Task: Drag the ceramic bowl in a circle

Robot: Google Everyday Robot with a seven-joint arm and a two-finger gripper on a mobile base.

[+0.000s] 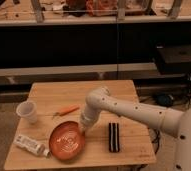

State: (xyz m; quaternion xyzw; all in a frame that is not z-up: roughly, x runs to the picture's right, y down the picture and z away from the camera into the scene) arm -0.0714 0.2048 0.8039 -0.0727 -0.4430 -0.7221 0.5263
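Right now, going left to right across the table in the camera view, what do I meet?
White cup → ceramic bowl → tool, at the bowl's right rim → black block. The white tube and the orange stick overlap these sideways, so both are left out.
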